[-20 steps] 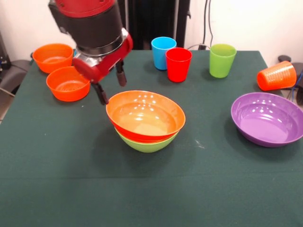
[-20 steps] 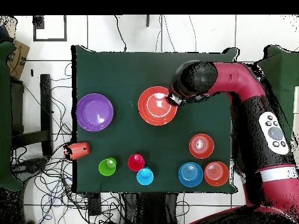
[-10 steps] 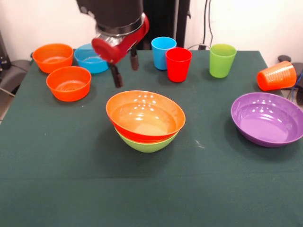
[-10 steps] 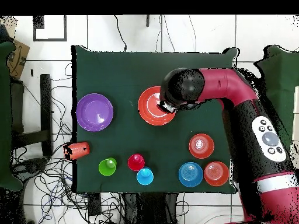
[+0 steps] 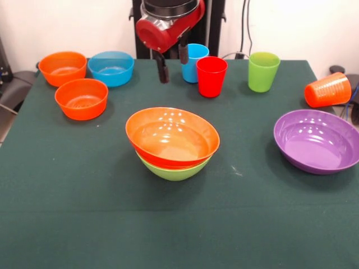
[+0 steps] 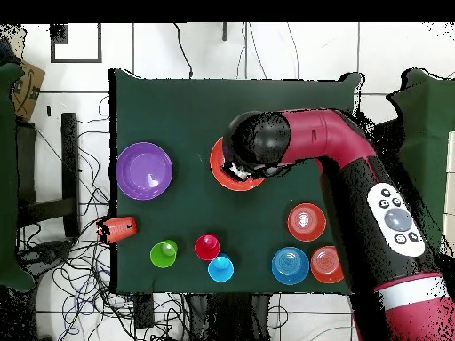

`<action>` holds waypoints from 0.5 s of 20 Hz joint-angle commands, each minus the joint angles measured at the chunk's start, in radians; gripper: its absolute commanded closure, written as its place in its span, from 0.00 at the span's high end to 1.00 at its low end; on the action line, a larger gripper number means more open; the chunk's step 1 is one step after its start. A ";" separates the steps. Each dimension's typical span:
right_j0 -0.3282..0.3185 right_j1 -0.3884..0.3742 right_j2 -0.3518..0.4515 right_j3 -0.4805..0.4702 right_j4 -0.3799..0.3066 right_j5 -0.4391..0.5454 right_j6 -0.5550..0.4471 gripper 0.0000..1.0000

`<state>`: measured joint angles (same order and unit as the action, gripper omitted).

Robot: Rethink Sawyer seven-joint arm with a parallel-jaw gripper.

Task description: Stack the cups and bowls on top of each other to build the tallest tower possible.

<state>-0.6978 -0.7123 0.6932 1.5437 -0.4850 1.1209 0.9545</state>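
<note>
Front view: my hand [image 5: 172, 60] hangs open and empty above the surface [image 5: 84, 185], right over the tower [image 5: 172, 144], 2 nested bowls mid-surface, orange-red inside lime green.

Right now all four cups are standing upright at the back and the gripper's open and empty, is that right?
Not quite. The orange cup lies on its side; the front view shows it. The other three cups stand upright, and the gripper is open and empty.

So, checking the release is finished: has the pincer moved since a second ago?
Yes. The pincer has risen and moved from the orange-red bowl's edge to over its middle, open and empty.
</note>
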 commanded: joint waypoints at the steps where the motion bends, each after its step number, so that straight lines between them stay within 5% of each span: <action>1: 0.044 -0.009 -0.086 0.115 0.020 -0.107 0.230 1.00; 10: 0.040 0.040 -0.090 0.105 0.025 -0.121 0.210 1.00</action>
<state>-0.6822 -0.7224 0.6730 1.5996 -0.4535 1.0541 1.0330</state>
